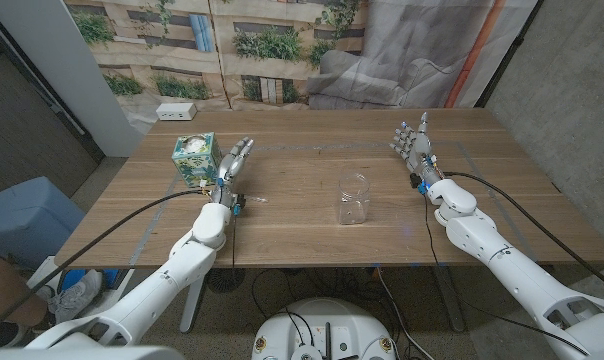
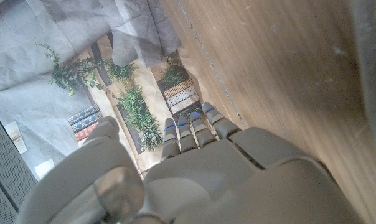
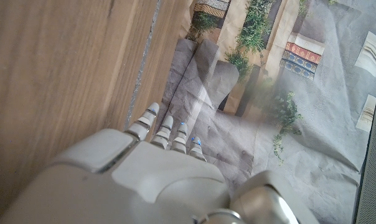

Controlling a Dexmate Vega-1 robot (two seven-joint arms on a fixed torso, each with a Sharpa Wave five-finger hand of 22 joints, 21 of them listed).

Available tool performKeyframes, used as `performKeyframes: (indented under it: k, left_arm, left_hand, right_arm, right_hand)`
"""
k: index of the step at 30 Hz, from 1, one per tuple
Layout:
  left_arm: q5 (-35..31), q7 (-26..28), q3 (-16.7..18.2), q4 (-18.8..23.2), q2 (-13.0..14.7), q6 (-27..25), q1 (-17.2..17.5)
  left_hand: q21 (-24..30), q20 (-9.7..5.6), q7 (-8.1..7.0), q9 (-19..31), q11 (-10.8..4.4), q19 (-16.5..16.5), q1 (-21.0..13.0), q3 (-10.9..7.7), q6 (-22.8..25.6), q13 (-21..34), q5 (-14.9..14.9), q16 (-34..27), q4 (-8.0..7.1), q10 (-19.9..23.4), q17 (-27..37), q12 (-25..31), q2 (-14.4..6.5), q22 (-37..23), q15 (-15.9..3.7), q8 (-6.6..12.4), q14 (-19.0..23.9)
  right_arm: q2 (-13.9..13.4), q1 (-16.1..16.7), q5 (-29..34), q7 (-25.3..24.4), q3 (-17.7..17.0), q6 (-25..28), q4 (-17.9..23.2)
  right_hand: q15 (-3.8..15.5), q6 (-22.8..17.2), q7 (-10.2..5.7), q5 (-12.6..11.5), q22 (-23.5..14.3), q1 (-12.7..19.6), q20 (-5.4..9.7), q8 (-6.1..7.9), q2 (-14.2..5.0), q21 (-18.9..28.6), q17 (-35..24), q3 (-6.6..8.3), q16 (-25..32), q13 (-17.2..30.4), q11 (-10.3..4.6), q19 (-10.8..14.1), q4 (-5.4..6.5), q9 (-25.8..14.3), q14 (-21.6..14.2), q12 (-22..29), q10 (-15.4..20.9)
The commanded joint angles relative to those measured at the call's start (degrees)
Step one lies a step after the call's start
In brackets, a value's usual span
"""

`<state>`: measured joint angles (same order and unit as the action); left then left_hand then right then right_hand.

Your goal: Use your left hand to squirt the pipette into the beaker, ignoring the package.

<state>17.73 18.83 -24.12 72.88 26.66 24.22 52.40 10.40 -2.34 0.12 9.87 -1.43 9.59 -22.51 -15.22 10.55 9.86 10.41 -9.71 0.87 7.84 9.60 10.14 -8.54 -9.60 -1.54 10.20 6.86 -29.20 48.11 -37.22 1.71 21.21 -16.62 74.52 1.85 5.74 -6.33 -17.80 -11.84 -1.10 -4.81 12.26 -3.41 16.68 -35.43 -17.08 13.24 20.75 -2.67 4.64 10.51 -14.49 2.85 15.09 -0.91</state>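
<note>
Clear glass beaker point(image 1: 353, 197) stands upright near the middle of the wooden table point(image 1: 302, 235), well apart from both hands. Left hand point(image 1: 233, 165) sits left of centre, fingers stretched out and slightly apart, holding nothing; left wrist view shows those fingers point(image 2: 191, 132) straight over the table edge. Green-and-white package point(image 1: 194, 157) stands just beside the left hand, on its outer side, whether touching or not I cannot tell. A small pale thing near the left wrist might be the pipette point(image 1: 254, 201), too small to be sure. Right hand point(image 1: 415, 145) is raised at the right side, fingers spread, empty; right wrist view shows its fingers point(image 3: 166, 132) extended. White power strip point(image 1: 176, 111) lies on the table at the far left corner.
</note>
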Motion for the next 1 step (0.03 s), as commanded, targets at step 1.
performKeyframes:
  k: [1]
  left_arm:
    - [5.5,-2.1,1.3,4.1,0.1,-3.6,2.1]
  left_hand:
    - [0.0,-1.40,0.25,0.1,0.05,-0.3,0.5,-0.20,0.6,0.1,0.4,-0.3,-0.49,0.2,0.2,0.4,-0.3,-0.1,0.16,0.27,-0.2]
  right_arm:
    - [0.0,0.0,0.0,0.0,0.0,0.0,0.0]
  right_hand:
    - [4.73,-0.1,-0.49,-0.2,-0.3,0.0,-0.12,0.23,-3.37,-0.2,-0.2,-0.43,0.4,0.1,-0.30,0.4,-0.04,-0.1,0.5,0.2,-0.3]
